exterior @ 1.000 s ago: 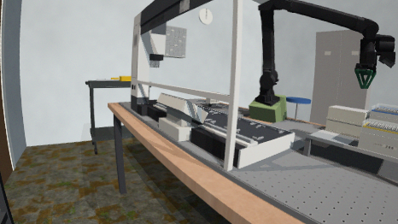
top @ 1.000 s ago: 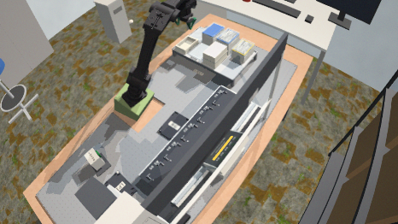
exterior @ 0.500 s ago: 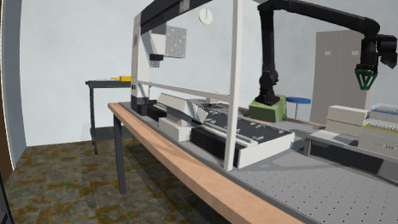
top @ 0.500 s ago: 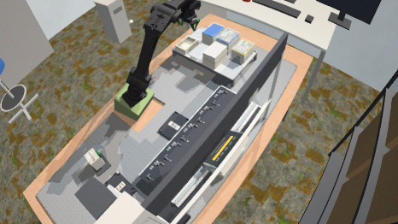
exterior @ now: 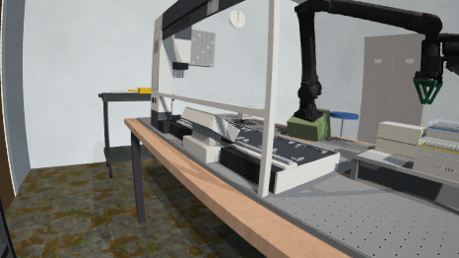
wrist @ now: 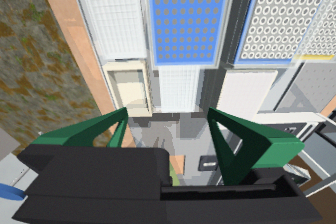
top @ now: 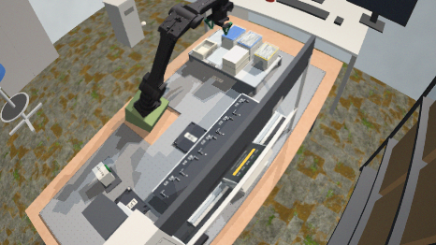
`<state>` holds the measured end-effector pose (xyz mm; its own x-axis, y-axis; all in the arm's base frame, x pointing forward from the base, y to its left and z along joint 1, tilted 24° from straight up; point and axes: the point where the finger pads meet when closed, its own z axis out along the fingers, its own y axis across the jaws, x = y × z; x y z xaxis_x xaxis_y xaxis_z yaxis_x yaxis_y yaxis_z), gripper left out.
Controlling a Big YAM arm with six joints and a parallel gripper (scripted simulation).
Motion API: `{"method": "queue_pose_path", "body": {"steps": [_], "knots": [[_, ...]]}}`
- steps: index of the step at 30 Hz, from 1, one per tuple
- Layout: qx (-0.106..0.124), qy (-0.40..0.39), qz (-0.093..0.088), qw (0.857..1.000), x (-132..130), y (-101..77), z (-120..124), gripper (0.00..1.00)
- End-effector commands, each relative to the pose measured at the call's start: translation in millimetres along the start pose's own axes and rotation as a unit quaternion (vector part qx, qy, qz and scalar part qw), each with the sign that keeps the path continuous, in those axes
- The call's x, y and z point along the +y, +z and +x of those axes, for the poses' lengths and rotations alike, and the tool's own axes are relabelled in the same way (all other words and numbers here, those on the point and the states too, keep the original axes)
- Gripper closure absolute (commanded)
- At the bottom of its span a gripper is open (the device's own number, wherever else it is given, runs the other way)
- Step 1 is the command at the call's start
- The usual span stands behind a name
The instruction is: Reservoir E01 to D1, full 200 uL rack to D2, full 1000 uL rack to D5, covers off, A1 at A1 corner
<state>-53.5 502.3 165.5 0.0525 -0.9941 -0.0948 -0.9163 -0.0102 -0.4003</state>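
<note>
- Gripper point(wrist: 167, 125) spread wide and holding nothing, hanging above the shelf point(top: 262, 81) at the far end of the surface point(top: 304, 93), well above the items.
- Cream open tray point(wrist: 131, 90), likely the reservoir, at the shelf's left edge in the wrist view, beside a white ribbed block point(wrist: 178, 89); appears empty.
- Probably light, rigid plastic with thin walls; smooth sides, so likely slippery. Best taken across the two long walls near mid-length, level, to avoid tipping.
- Blue rack with dark holes point(wrist: 186, 31) just beyond the ribbed block: judged empty of tips, not wanted.
- Rack with pale rings point(wrist: 280, 30) at the right corner of the wrist view: judged full; size labels too small to read.
- Clear covers probably loose and light: lift straight up by the long sides.
- Loading row point(top: 206, 145) along the machine's front edge, apparently bare.
</note>
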Motion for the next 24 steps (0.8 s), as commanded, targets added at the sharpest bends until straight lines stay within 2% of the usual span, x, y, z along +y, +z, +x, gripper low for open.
{"method": "queue_pose_path", "body": {"steps": [1, 4, 12, 15, 16, 24], "knots": [[-0.024, -0.005, -0.004, 1.0, -19.7, -22.3, -22.4, 0.0], [-0.018, -0.008, -0.003, 1.0, -31.0, -16.2, -28.4, 0.0], [-0.018, -0.008, -0.002, 1.0, -68.7, -16.3, -43.9, 0.0], [-0.014, -0.014, -0.002, 1.0, -67.4, -13.7, -42.0, 0.0], [-0.019, -0.008, -0.002, 1.0, -78.1, -16.3, -47.8, 0.0], [-0.019, -0.008, 0.0, 1.0, -115.9, -16.5, -63.1, 0.0]]}}
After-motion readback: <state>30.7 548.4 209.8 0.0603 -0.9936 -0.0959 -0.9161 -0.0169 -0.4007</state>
